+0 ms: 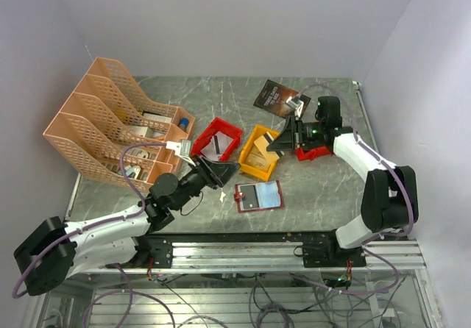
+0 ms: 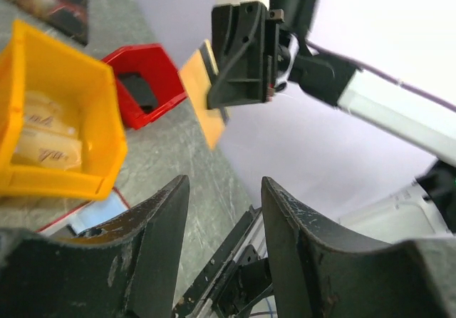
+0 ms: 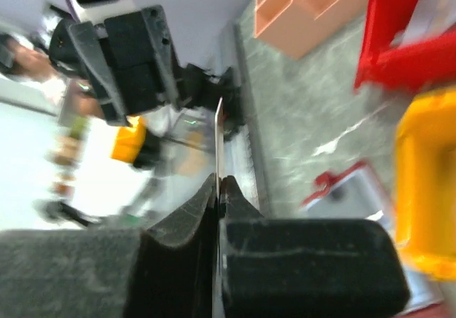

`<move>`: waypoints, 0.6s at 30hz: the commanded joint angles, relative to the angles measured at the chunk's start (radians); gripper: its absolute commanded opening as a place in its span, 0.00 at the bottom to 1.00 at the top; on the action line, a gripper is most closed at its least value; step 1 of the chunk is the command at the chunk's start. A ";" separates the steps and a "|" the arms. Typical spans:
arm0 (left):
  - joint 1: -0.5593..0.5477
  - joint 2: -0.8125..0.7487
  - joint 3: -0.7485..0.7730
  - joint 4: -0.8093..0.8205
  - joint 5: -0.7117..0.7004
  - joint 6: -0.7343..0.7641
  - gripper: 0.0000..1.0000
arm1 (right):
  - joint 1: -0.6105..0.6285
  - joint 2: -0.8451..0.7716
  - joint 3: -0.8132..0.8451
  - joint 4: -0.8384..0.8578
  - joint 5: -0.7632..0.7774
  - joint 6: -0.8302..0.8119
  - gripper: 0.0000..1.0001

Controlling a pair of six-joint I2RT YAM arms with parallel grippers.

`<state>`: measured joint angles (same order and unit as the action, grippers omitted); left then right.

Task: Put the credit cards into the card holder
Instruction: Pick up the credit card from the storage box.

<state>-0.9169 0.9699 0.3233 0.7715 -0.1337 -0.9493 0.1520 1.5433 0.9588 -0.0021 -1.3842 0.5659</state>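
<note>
Now, credit card (image 3: 218, 136) in right pincer (image 3: 218, 184) (edge-on)

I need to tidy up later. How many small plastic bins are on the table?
3. One red bin left of centre, one yellow bin next to it, and a second red bin further right, partly hidden under the right arm. None other shows.

Legible text, booklet (image 1: 277, 97) title "THREE DAYS TO DIE"
</note>
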 commanded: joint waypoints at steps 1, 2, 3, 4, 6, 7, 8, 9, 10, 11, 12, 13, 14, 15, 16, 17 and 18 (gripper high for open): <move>0.006 -0.027 -0.023 0.271 0.186 0.191 0.56 | 0.005 -0.027 0.219 -0.802 -0.096 -1.286 0.00; 0.006 -0.042 -0.025 0.273 0.218 0.232 0.56 | 0.010 -0.015 0.269 -1.027 -0.073 -1.614 0.00; 0.007 -0.061 -0.020 0.255 0.244 0.281 0.57 | 0.016 0.009 0.315 -1.304 -0.056 -1.914 0.00; 0.006 -0.081 -0.008 0.213 0.266 0.326 0.57 | 0.019 0.015 0.321 -1.359 -0.045 -2.065 0.00; 0.005 -0.122 0.025 0.087 0.295 0.409 0.58 | 0.020 0.017 0.320 -1.375 0.000 -2.167 0.00; 0.006 -0.141 0.037 0.050 0.305 0.438 0.59 | 0.020 0.012 0.311 -1.375 0.011 -2.225 0.00; 0.005 -0.156 0.044 0.027 0.307 0.458 0.59 | 0.020 0.007 0.302 -1.375 0.018 -2.276 0.00; 0.004 -0.170 0.044 0.016 0.305 0.472 0.60 | 0.024 0.002 0.297 -1.376 0.022 -2.315 0.00; 0.004 -0.184 0.040 0.020 0.307 0.485 0.61 | 0.030 -0.007 0.293 -1.376 0.025 -2.352 0.00; 0.004 -0.192 0.035 0.027 0.311 0.494 0.65 | 0.044 -0.019 0.287 -1.375 0.031 -2.384 0.00; 0.003 -0.201 0.033 0.028 0.312 0.500 0.70 | 0.057 -0.044 0.281 -1.375 0.041 -2.419 0.00; 0.002 -0.210 0.032 0.024 0.316 0.503 0.77 | 0.070 -0.067 0.271 -1.375 0.050 -2.454 0.00; -0.001 -0.217 0.033 0.021 0.323 0.514 0.79 | 0.078 -0.092 0.256 -1.374 0.052 -2.489 0.00; -0.008 -0.227 0.033 0.014 0.323 0.526 0.83 | 0.086 -0.113 0.242 -1.375 0.053 -2.523 0.00; -0.018 -0.237 0.031 0.011 0.320 0.552 0.85 | 0.090 -0.132 0.230 -1.374 0.055 -2.548 0.00; -0.031 -0.248 0.027 0.008 0.310 0.581 0.86 | 0.094 -0.146 0.221 -1.375 0.059 -2.561 0.00; -0.049 -0.261 0.023 0.006 0.295 0.613 0.86 | 0.095 -0.161 0.213 -1.375 0.061 -2.569 0.00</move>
<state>-0.9295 0.7479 0.3367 0.7860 0.1524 -0.4717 0.2337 1.4590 1.1973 -1.3235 -1.3323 -1.7958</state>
